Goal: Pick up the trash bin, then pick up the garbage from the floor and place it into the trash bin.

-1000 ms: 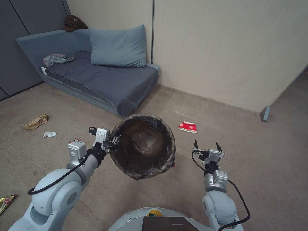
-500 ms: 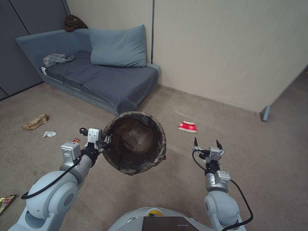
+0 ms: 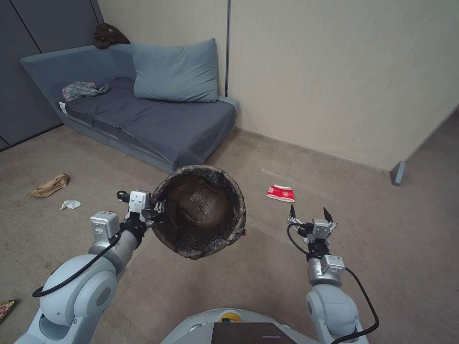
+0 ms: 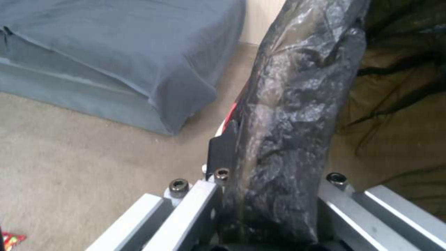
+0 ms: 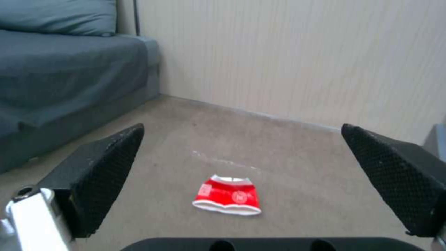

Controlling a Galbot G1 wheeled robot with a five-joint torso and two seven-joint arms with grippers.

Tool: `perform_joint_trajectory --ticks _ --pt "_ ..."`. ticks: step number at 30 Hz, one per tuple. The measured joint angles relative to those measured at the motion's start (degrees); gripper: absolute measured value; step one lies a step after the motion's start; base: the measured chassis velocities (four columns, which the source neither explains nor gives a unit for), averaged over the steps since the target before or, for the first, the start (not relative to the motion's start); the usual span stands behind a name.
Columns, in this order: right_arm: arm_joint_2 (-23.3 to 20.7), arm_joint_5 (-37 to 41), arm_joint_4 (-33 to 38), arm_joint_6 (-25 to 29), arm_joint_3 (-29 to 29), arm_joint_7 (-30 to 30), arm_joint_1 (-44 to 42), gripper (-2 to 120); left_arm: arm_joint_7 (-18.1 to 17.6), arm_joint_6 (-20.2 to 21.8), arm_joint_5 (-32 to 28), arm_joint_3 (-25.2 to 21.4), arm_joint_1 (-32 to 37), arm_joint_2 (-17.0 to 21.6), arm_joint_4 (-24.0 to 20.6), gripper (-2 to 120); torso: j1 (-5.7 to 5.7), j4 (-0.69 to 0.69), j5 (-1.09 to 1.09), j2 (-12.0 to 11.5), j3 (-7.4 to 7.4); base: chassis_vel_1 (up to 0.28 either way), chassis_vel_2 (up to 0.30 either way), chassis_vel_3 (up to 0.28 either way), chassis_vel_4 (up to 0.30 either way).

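Note:
The trash bin point(image 3: 201, 212), lined with a dark bag, hangs tilted above the carpet, held by its rim in my left gripper point(image 3: 158, 210), which is shut on it. In the left wrist view the bagged rim point(image 4: 283, 139) runs between the fingers. A flattened red-and-white paper cup point(image 3: 280, 193) lies on the floor ahead of my right gripper point(image 3: 310, 213), which stands open and empty; the cup point(image 5: 228, 195) shows between its spread fingers point(image 5: 102, 170). More garbage lies far left: a tan paper bag point(image 3: 48, 185), a white tissue point(image 3: 70, 204) and a wrapper point(image 3: 5, 308).
A blue-grey sofa point(image 3: 143, 114) with a cushion point(image 3: 174, 71) and a grey plastic bag point(image 3: 81, 89) stands behind the bin. A beige wall point(image 3: 344, 81) runs along the back right, ending at a grey foot point(image 3: 397, 173). Open carpet lies to the right.
My left arm has drawn the bin leftward and slightly up. The view has shifted a little, as the camera moved. My right gripper stays open at about the same spot.

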Motion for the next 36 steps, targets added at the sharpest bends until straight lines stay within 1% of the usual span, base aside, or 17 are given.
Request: perform_joint_trajectory --ticks 10,22,26,29,31,33,34,35,36 --pt "0.1 0.1 0.0 0.0 0.0 -0.1 0.0 100 0.1 0.0 0.4 0.1 0.0 -0.1 0.1 0 0.00 0.00 0.01 0.0 0.00 -0.216 0.223 0.225 -0.238" --pt "0.0 0.1 -0.3 0.1 0.2 -0.1 0.0 100 0.4 0.0 1.2 0.1 0.1 -0.2 0.1 0 0.00 -0.01 0.01 0.0 0.01 -0.195 0.189 0.194 -0.183" --pt "0.0 0.1 -0.5 0.2 0.2 -0.1 0.1 100 0.5 0.0 1.4 0.1 0.1 -0.2 0.1 0 0.00 0.01 0.01 0.0 0.01 -0.059 0.069 0.032 -0.051" --pt "0.0 0.0 -0.9 0.6 0.2 0.0 0.3 100 0.5 0.0 1.7 0.1 0.0 -0.3 0.1 0 0.00 0.00 0.01 0.0 0.01 0.000 0.000 0.000 0.000" --pt "-0.2 -2.1 -1.4 2.3 0.7 0.5 1.4 100 0.5 0.0 1.8 0.1 0.0 -0.3 0.2 0 0.01 0.00 0.00 0.0 0.02 0.000 0.000 0.000 0.000" --pt "-0.8 -2.0 -0.9 2.2 0.8 0.5 1.7 100 0.5 0.0 1.8 0.1 0.0 -0.2 0.2 0 0.01 0.00 0.02 0.0 0.02 0.000 0.000 0.000 0.000" --pt "-3.0 0.7 1.1 -2.6 0.8 1.4 2.8 100 0.6 0.0 1.8 0.1 -0.1 -0.1 0.2 0 0.00 0.00 0.00 0.0 0.00 0.000 0.000 0.000 0.000" --pt "-4.8 3.7 2.7 -8.9 0.4 3.0 3.8 100 0.6 0.0 1.9 0.1 -0.2 -0.1 0.2 0 0.00 -0.01 0.01 0.0 0.00 0.000 0.000 0.000 0.000" --pt "-4.8 3.7 2.7 -8.9 0.4 3.0 3.8 100 0.6 0.0 1.9 0.1 -0.2 -0.1 0.2 0 0.00 -0.01 0.01 0.0 0.00 0.000 0.000 0.000 0.000"
